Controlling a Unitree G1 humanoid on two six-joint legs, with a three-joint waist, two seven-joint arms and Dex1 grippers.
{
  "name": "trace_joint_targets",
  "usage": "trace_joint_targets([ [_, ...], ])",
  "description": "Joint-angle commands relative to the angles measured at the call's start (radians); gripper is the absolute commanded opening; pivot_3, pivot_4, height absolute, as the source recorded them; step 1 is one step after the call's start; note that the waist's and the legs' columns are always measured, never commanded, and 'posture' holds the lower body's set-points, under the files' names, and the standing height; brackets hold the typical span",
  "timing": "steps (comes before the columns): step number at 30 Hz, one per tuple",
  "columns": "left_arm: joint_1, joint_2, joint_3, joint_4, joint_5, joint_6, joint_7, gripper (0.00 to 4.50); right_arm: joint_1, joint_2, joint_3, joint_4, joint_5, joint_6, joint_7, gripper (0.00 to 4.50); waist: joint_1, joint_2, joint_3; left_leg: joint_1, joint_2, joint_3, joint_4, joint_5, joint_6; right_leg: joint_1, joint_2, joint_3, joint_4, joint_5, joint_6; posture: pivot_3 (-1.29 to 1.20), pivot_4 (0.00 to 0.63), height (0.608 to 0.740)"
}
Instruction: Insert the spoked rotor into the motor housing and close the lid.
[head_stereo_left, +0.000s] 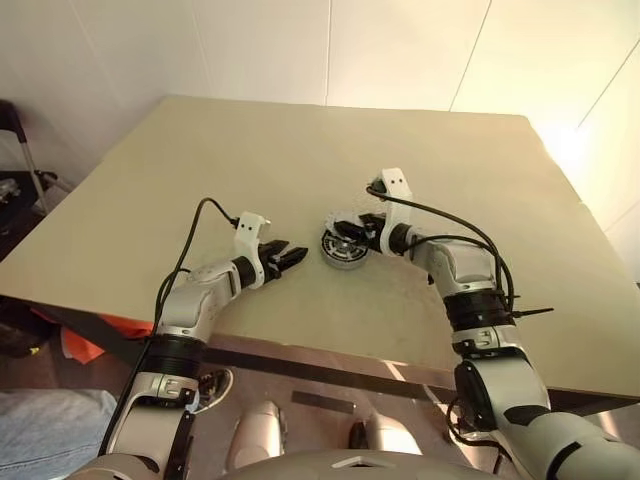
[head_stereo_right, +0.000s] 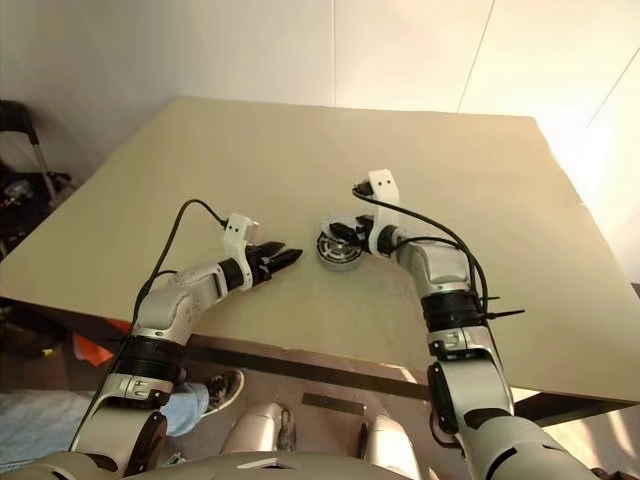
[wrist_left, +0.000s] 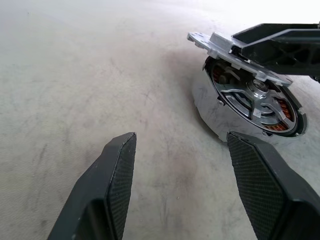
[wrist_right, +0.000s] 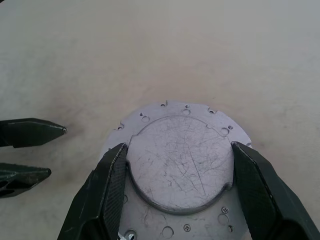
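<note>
Large pale counter (head_stereo_left: 300, 160), bare around the parts. Motor housing (head_stereo_left: 343, 251) sits near the counter's middle, silver rim down, copper windings visible inside. Lid (wrist_right: 181, 165), a scratched grey disc on a holed plate, is tilted over the housing's far side, not seated. Right tool (wrist_right: 177, 195) grasps the lid, one black finger on each side of the raised disc. Left tool (head_stereo_left: 284, 257) is released, fingers (wrist_left: 117, 175) spread and holding nothing, just beside the housing on the robot's left, pointing toward it, not touching.
</note>
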Motion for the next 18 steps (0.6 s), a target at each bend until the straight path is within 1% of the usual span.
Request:
trace_joint_targets([
  [1, -0.007, 0.007, 0.006, -0.022, -0.005, -0.014, -0.006, 3.03, 0.004, -0.018, 0.007, -0.069, 0.023, -0.01, 0.038, 3.16, 0.0, 0.0, 0.0, 0.0, 0.0, 0.0, 0.0, 0.0, 0.0, 0.0, 0.0, 0.0, 0.0, 0.0, 0.0, 0.0, 0.0, 0.74],
  [12, -0.005, 0.009, 0.002, -0.023, -0.004, -0.014, -0.011, 3.03, 0.065, -0.066, -0.007, -0.167, 0.045, -0.095, 0.133, 3.16, 0.004, 0.0, 0.0, 0.0, 0.0, 0.0, 0.0, 0.0, 0.001, 0.0, 0.0, 0.0, 0.0, 0.0, 0.0, 0.0, 0.0, 0.74],
  [18, -0.005, 0.011, 0.006, -0.022, -0.008, -0.011, -0.012, 3.03, 0.101, -0.117, 0.047, -0.184, -0.004, -0.176, 0.175, 3.16, 0.006, 0.0, 0.0, 0.0, 0.0, 0.0, 0.0, 0.0, 0.001, 0.0, 0.0, 0.0, -0.001, 0.0, 0.0, 0.0, 0.0, 0.74],
])
